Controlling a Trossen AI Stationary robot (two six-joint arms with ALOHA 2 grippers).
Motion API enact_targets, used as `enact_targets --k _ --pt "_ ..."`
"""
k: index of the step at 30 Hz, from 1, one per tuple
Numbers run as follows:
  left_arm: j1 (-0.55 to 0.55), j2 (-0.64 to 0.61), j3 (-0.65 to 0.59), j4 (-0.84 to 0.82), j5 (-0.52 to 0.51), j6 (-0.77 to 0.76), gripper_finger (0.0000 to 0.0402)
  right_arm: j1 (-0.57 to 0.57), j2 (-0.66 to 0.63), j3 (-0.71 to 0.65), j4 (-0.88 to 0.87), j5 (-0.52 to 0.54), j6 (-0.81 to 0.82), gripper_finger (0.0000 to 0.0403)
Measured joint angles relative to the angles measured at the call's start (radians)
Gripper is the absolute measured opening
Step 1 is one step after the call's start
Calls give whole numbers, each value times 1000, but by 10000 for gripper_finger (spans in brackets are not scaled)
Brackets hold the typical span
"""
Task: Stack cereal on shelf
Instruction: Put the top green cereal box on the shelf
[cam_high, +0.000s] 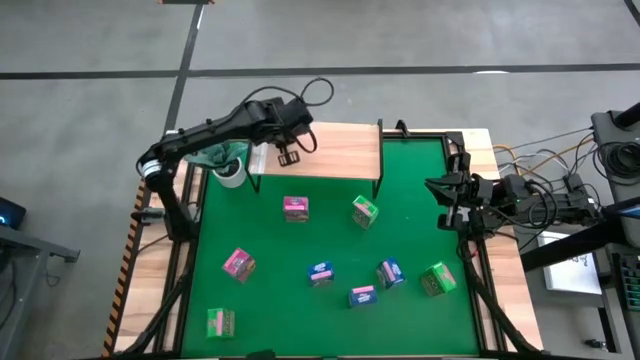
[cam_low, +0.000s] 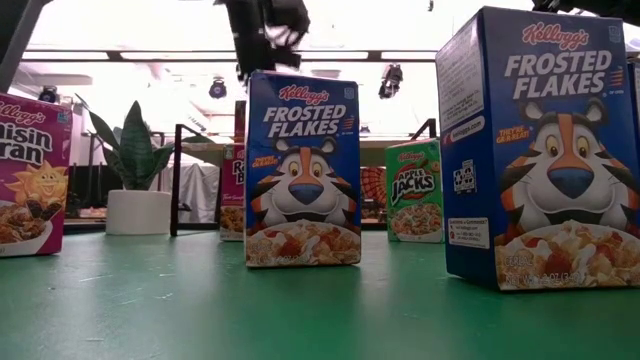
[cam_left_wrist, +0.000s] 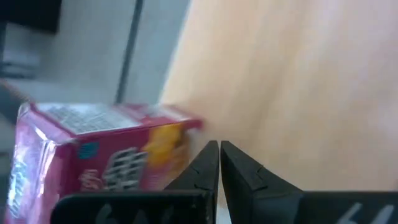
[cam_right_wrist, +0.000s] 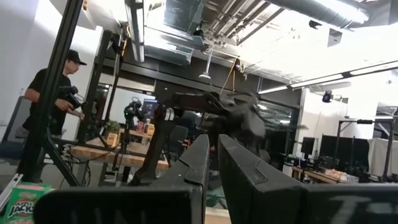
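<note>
1 pink box (cam_left_wrist: 106, 149) rests on the shelf (cam_high: 340, 150); left gripper (cam_high: 289, 156), fingers pinched together and empty beside it, should lift straight up.

Cereal boxes: one pink box (cam_left_wrist: 93, 155) standing on the light-wood shelf (cam_high: 330, 150); eight, pink, green and blue, standing scattered on the green mat.

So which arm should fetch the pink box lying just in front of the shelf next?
Probably the left. Its gripper hangs over the shelf, fingers shut and empty, with the pink box on the mat in front of the shelf. The right gripper waits at the table's right edge, farther off.
</note>
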Motion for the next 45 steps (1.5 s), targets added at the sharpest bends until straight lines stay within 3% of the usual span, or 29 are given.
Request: enact_targets --k 7,15,23,31,37,45 --pt "-165 -143 -65 83 173 -77 0 0 0 0 0 0 -13 28" --pt "-435 -397 -374 414 174 -219 0 0 1 0 0 -1 7 28" --pt "-649 -578 -636 692 165 -187 0 0 41 0 3 -1 85 28" --pt "-694 -718 -847 828 155 -138 0 0 206 2 62 -2 318 28" --pt "-693 -823 -964 913 31 -87 0 1 356 98 67 -2 414 28" --pt "-693 -929 -1066 984 -150 -37 0 5 552 344 -255 -2 461 28"
